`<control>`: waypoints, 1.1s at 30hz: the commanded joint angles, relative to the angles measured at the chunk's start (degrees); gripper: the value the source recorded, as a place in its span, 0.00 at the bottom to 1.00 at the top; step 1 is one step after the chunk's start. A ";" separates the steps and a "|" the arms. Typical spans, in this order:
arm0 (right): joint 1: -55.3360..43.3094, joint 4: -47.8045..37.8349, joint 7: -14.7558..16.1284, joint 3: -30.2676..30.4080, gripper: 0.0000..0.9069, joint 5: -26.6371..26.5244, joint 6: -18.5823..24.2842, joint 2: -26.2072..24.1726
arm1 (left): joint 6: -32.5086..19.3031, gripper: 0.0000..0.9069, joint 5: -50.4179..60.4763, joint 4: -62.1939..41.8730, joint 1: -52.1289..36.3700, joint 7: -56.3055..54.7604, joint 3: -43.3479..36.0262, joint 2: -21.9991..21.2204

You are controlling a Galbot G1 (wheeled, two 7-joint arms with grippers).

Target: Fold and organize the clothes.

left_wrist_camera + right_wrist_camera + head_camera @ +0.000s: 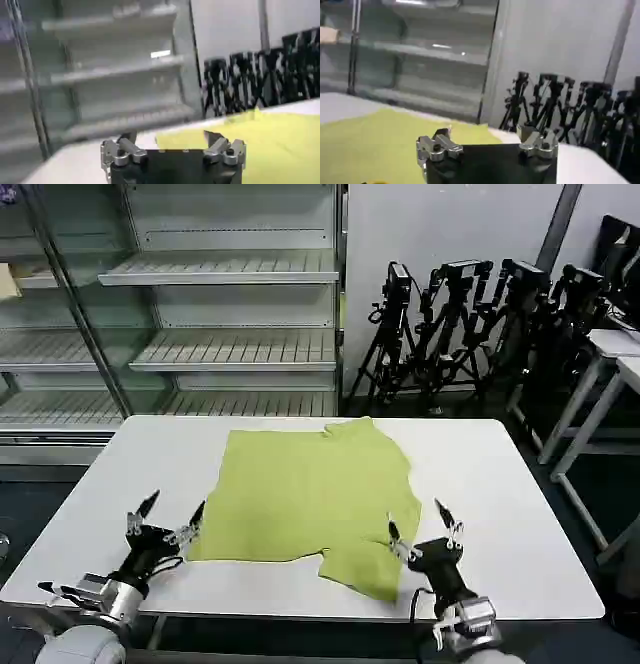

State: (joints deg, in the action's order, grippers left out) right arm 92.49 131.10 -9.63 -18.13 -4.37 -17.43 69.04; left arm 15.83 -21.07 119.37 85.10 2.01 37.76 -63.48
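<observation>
- We see the lime T-shirt [310,489] lying spread out on the white table [500,484], roughly at its middle and reaching toward the near edge.
- Its fabric lies mostly flat and plain, with a few shallow wrinkles; one sleeve [365,569] sticks out at the near right corner, close to the table's front edge.
- Our left gripper [167,519] sits over the table just beside the shirt's near left corner, its fingers spread wide with nothing between them; the inner fingertip appears at the cloth's edge, though we cannot tell whether it touches.
- Our right gripper [422,527] hovers at the shirt's near right side, by the sleeve, fingers likewise spread apart and gripping nothing.
- In the wrist views, the shirt [280,140] [375,145] stretches beyond each gripper's [170,142] [485,137] parted fingers.
</observation>
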 commanded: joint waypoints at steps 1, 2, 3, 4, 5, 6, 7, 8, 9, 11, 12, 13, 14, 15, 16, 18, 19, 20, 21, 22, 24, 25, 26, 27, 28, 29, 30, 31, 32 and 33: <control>7.10 2.77 -1.61 2.02 1.00 -3.12 -5.02 -1.57 | 13.61 1.00 -3.22 2.09 2.21 -3.81 -1.10 0.37; 7.19 2.85 -1.68 2.01 1.00 -3.77 -5.54 -1.51 | 14.42 1.00 -3.64 2.00 2.17 -3.94 -1.10 0.36; 7.33 2.82 -1.95 2.22 1.00 -4.32 -6.65 -1.35 | 15.08 1.00 -3.92 1.95 2.18 -4.02 -1.07 0.35; 7.37 2.64 -2.06 2.54 1.00 -4.37 -6.99 -1.12 | 16.16 1.00 -4.32 1.90 2.20 -4.12 -1.03 0.34; 7.29 2.32 -2.25 2.81 1.00 -4.31 -6.99 -0.89 | 16.83 1.00 -4.53 1.90 2.19 -4.27 -0.98 0.32; 7.09 1.97 -2.30 2.99 1.00 -4.17 -6.99 -0.71 | 17.17 1.00 -4.74 1.81 2.24 -4.45 -0.93 0.31; 6.74 1.18 -2.56 3.31 1.00 -3.84 -6.95 -0.40 | 17.18 1.00 -4.74 1.72 2.26 -4.54 -0.87 0.31; 6.44 0.74 -2.79 3.53 1.00 -3.67 -6.87 -0.19 | 17.20 1.00 -4.74 1.62 2.28 -4.54 -0.83 0.30; 6.27 0.47 -2.89 3.62 1.00 -3.57 -6.82 -0.10 | 17.18 1.00 -4.77 1.46 2.24 -4.51 -0.74 0.33; 5.89 -0.21 -3.15 3.96 1.00 -3.35 -6.84 0.20 | 17.20 1.00 -5.11 0.92 2.10 -4.49 -0.77 0.39; 5.76 -0.32 -3.33 4.11 1.00 -3.39 -6.84 0.32 | 17.19 1.00 -5.34 0.55 2.01 -4.44 -0.93 0.50; 5.68 -0.43 -3.43 4.23 1.00 -3.41 -6.86 0.38 | 17.20 1.00 -5.43 0.22 1.88 -4.36 -1.00 0.52; 5.48 -0.58 -3.52 4.37 1.00 -3.45 -6.84 0.43 | 17.20 1.00 -5.72 -0.34 1.76 -4.44 -1.02 0.53; 5.35 -0.69 -3.71 4.54 1.00 -3.55 -6.84 0.50 | 17.19 1.00 -5.98 -1.03 1.29 -4.45 -0.79 0.42; 5.24 -0.74 -3.89 4.66 1.00 -3.66 -6.87 0.60 | 17.19 1.00 -6.37 -1.34 1.10 -4.50 -0.61 0.44; 5.16 -0.77 -4.38 5.04 1.00 -3.97 -7.19 0.85 | 17.21 1.00 -6.75 -2.35 0.72 -4.44 -0.30 0.58; 5.23 -0.76 -4.60 5.24 1.00 -4.10 -7.34 0.91 | 17.21 1.00 -6.74 -3.00 0.58 -4.36 -0.22 0.69; 5.25 -0.83 -4.77 5.38 1.00 -4.11 -7.58 0.99 | 17.21 1.00 -6.76 -3.64 0.41 -4.31 -0.19 0.76; 5.25 -0.93 -4.78 5.45 1.00 -4.14 -7.76 1.06 | 17.21 1.00 -6.96 -3.81 0.32 -4.29 -0.13 0.75; 5.21 -0.97 -4.83 5.48 1.00 -4.29 -8.07 1.11 | 17.20 1.00 -7.73 -4.15 0.34 -4.28 -0.02 0.73; 5.09 -1.07 -4.97 5.58 0.50 -4.74 -8.63 1.17 | 17.20 1.00 -8.92 -4.19 0.43 -3.19 0.42 0.57; 4.98 -1.14 -4.87 5.59 0.04 -5.00 -8.60 1.21 | 17.20 0.60 -9.14 -4.00 0.46 -3.18 0.43 0.42; 4.94 -1.17 -4.85 5.61 0.00 -5.10 -8.55 1.22 | 17.20 0.03 -9.12 -3.94 0.40 -3.09 0.42 0.33; 4.86 -1.07 -4.83 5.61 0.00 -5.38 -8.46 1.29 | 17.21 0.03 -9.06 -3.79 0.36 -3.03 0.33 0.28; 4.82 -1.00 -4.81 5.59 0.00 -5.46 -8.45 1.30 | 17.20 0.02 -8.94 -3.77 0.27 -3.08 0.25 0.23; 4.76 -0.91 -4.75 5.54 0.00 -5.50 -8.42 1.29 | 17.21 0.02 -8.98 -3.80 0.21 -2.99 0.21 0.18; 4.64 -0.83 -4.68 5.49 0.00 -5.51 -8.34 1.28 | 17.19 0.03 -9.04 -3.88 0.18 -3.02 0.19 0.14; 4.55 -0.79 -4.64 5.46 0.00 -5.52 -8.32 1.26 | 17.19 0.02 -9.08 -3.93 0.15 -3.02 0.19 0.10; 4.46 -0.76 -4.58 5.42 0.00 -5.52 -8.31 1.30 | 17.17 0.02 -9.13 -3.94 0.21 -2.86 0.19 0.11; 4.36 -0.72 -4.56 5.45 0.00 -5.53 -8.32 1.37 | 17.17 0.03 -9.19 -3.91 0.28 -2.74 0.19 0.12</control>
State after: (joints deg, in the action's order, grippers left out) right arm 96.67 130.44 -13.96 -12.98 -9.41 -25.14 70.39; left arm 31.74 -29.37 116.43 85.26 -0.99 38.04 -63.23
